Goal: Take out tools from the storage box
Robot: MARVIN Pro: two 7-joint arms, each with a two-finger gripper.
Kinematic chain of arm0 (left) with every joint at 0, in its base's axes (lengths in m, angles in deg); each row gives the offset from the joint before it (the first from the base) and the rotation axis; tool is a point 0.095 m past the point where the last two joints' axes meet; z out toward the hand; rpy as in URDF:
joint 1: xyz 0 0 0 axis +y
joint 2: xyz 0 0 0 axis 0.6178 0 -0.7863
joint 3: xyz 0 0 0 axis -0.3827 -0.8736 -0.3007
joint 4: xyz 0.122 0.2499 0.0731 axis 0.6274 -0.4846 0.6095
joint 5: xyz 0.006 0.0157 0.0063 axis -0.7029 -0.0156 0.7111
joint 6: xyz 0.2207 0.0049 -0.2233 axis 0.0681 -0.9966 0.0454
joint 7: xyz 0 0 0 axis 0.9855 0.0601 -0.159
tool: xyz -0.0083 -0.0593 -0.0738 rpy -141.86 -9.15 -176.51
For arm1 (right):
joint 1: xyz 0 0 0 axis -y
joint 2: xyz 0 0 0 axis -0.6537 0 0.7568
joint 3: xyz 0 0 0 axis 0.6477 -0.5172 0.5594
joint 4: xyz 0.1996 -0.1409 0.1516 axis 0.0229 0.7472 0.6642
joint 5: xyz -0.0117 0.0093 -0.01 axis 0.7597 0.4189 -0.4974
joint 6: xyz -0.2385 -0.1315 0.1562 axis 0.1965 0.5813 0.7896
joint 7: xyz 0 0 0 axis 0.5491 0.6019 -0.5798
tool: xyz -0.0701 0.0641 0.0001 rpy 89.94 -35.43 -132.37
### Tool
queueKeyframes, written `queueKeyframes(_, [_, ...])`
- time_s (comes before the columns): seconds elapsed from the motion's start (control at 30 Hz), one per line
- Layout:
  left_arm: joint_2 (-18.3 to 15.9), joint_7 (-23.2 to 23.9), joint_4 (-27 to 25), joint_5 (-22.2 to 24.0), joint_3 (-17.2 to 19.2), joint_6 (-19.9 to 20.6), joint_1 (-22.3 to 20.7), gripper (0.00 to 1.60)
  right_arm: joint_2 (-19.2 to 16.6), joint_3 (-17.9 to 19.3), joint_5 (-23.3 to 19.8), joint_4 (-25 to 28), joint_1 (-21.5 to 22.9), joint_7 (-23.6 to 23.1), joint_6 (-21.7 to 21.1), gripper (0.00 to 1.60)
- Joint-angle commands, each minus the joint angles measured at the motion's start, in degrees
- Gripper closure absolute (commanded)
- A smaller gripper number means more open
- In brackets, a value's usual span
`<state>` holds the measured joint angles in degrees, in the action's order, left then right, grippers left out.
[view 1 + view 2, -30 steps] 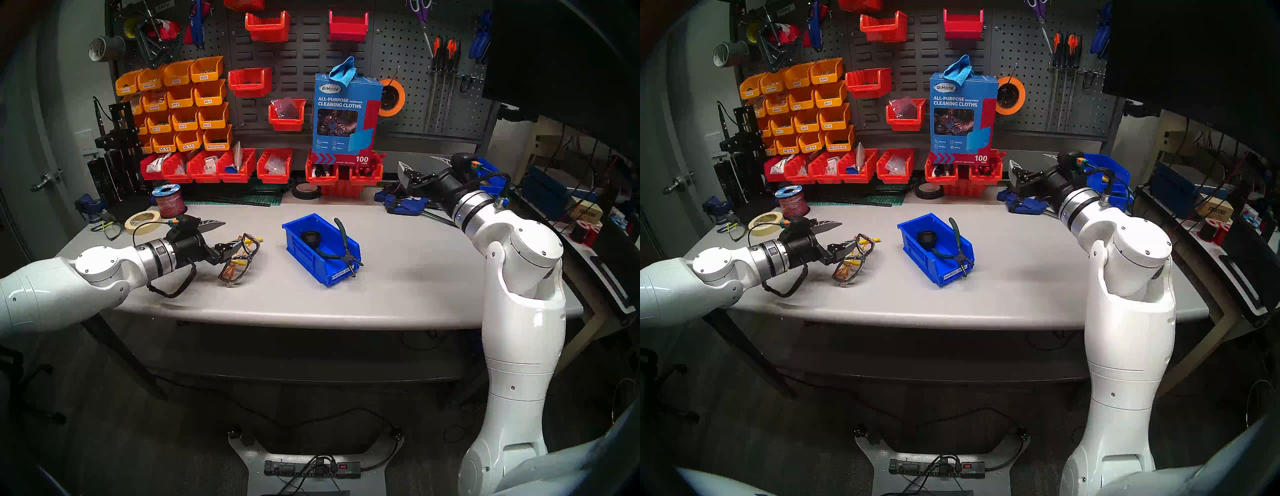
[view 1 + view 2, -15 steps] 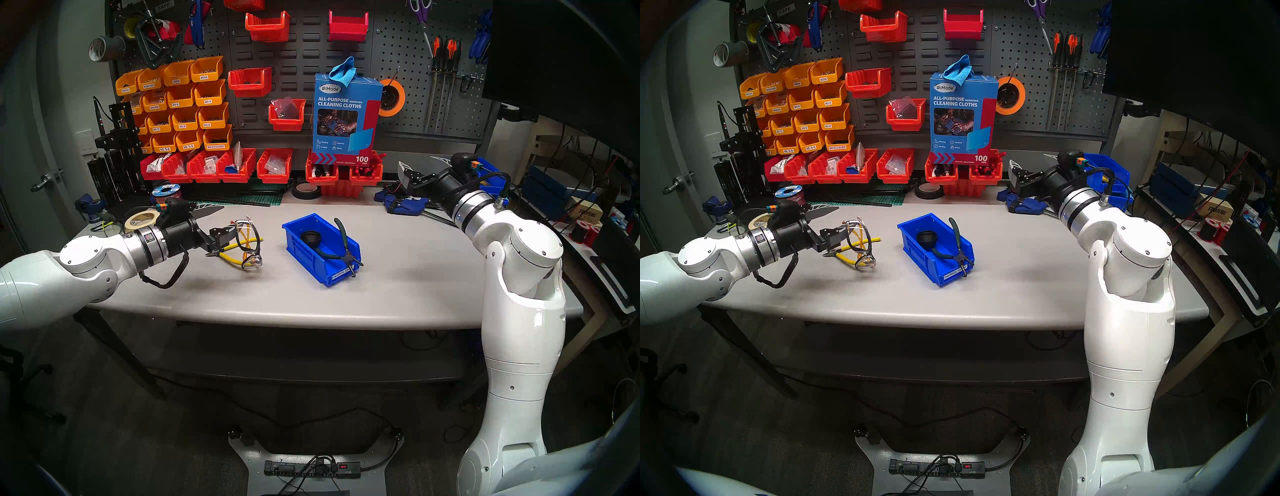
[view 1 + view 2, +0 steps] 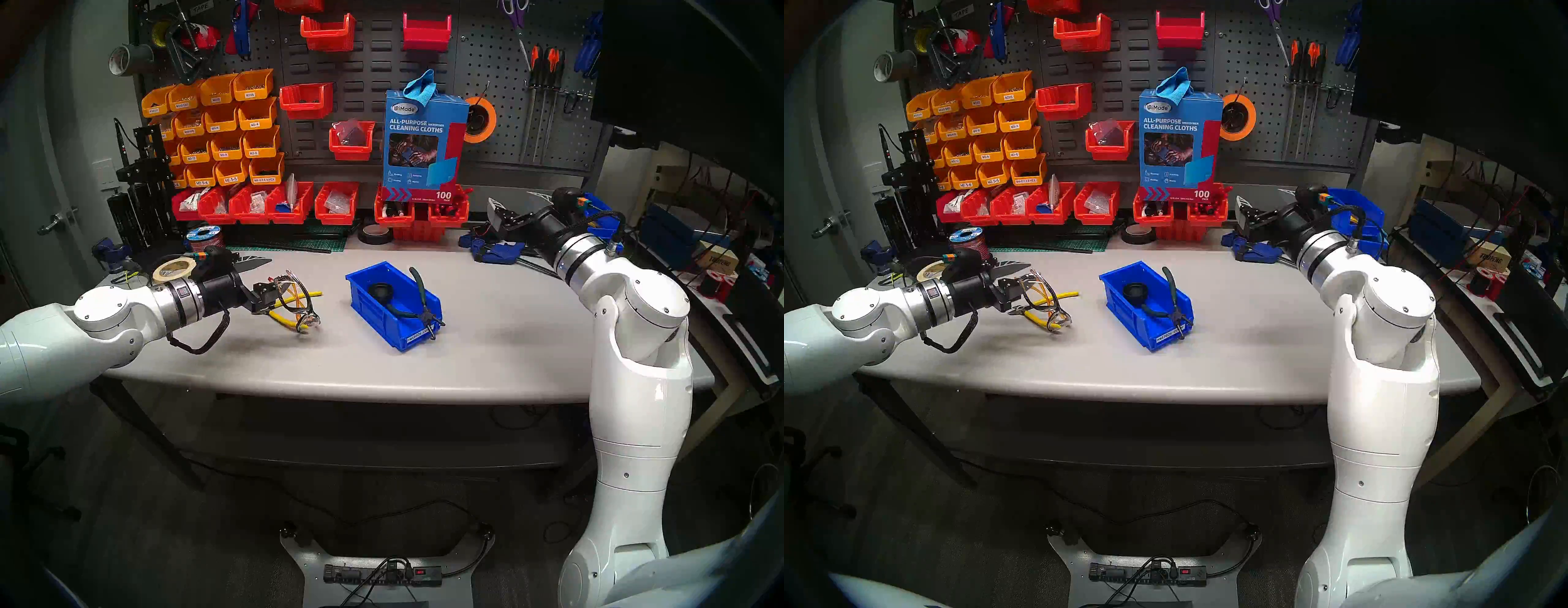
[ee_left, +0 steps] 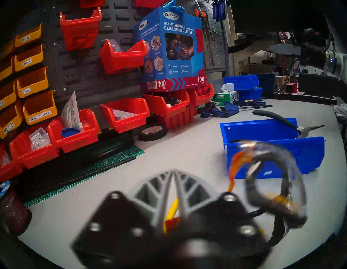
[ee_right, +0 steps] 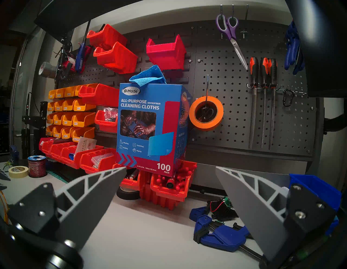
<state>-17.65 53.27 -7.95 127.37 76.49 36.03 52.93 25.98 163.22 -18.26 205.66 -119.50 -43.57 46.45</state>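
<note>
Your left gripper (image 3: 271,293) is hovering low over the left part of the grey table (image 3: 488,348), and its fingers (image 4: 174,186) are pressed together with almost no gap. They are gripping the safety glasses (image 3: 303,303) by the frame; in the left wrist view the glasses (image 4: 274,187) are hanging blurred at the right side of the fingers. The lower lens is reaching down close to the table, but you cannot tell whether it is touching. The yellow-handled cutters (image 3: 286,312) are lying on the table just under the glasses, with one handle pointing toward the storage box.

The blue storage box (image 3: 373,314) is standing near the middle of the table, well apart from your left gripper, with its white label strip facing the front edge. Inside it the small black cup-shaped piece (image 3: 380,291) is sitting near the back end. The dark green-handled pliers (image 3: 418,303) are lying across the right wall of the box, the handles rising over the rim and the nose sticking out past the front lip.

Your right gripper (image 5: 170,189) is staying at the far right back of the table, above the blue clamps (image 5: 217,233). Its two fingers are spread wide apart and are holding nothing.
</note>
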Motion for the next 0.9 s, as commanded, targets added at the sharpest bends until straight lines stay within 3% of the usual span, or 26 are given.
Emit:
queueKeyframes(0.0, [1.7,0.8,0.1,0.1,1.4,-0.1,-1.5,1.60,0.0,-0.1,-0.1,0.7,0.8,0.0,0.1,0.00])
queueKeyframes(0.13, [2.2,1.3,0.4,-0.8,1.6,1.2,-1.9,1.60,0.1,-0.1,0.0,0.7,0.8,-0.1,0.1,0.00])
queueKeyframes(0.43, [5.8,0.6,0.4,-5.7,2.2,13.6,-5.4,1.60,0.3,0.0,0.3,0.7,0.8,-0.3,0.1,0.00])
queueKeyframes(0.5, [6.5,0.7,1.0,-6.5,1.8,14.2,-5.6,1.60,0.3,0.0,0.3,0.7,0.8,-0.4,0.1,0.00])
queueKeyframes(0.53, [7.1,0.7,1.1,-7.2,2.0,16.9,-5.8,1.60,0.4,0.1,0.3,0.7,0.8,-0.4,0.1,0.00])
queueKeyframes(0.57, [7.8,0.5,1.6,-7.8,1.5,16.7,-6.0,1.60,0.4,0.1,0.4,0.7,0.8,-0.4,0.1,0.00])
queueKeyframes(0.67, [9.5,-0.2,2.6,-9.2,1.3,21.3,-6.6,1.60,0.5,0.1,0.5,0.7,0.8,-0.5,0.1,0.00])
queueKeyframes(0.7, [10.3,-0.3,3.7,-9.9,0.5,20.9,-6.9,1.60,0.5,0.1,0.5,0.7,0.9,-0.5,0.1,0.00])
queueKeyframes(0.87, [13.0,-1.2,6.9,-10.8,-0.3,27.6,-7.4,1.60,0.6,0.2,0.6,0.7,0.9,-0.6,0.1,0.00])
